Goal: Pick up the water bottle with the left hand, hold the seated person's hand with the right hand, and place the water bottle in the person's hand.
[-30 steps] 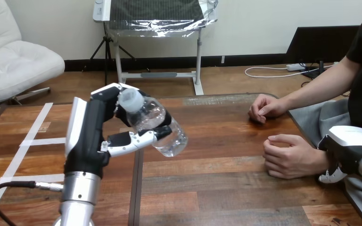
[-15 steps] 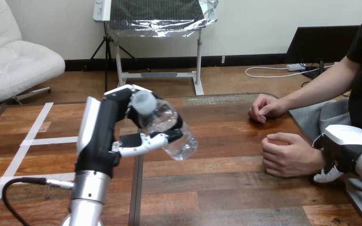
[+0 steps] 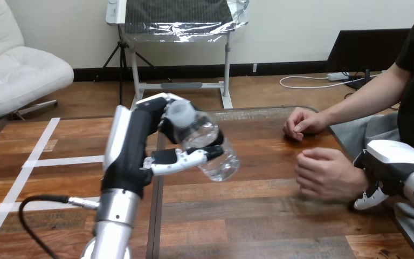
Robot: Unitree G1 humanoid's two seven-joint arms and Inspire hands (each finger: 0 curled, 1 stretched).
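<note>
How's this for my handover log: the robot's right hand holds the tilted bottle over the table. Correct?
Not quite. It is the left hand that holds the tilted bottle over the table, as the head view shows.

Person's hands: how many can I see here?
2. One person's hand rests on the table at the far right; the other is nearer, beside the robot's right hand.

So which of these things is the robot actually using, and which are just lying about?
In the job:
- water bottle, gripped in the left hand
- right hand, at the wrist of the person's nearer hand

Just there:
- person's farther hand, resting on the table
- white tape strips on the table's left part
</note>
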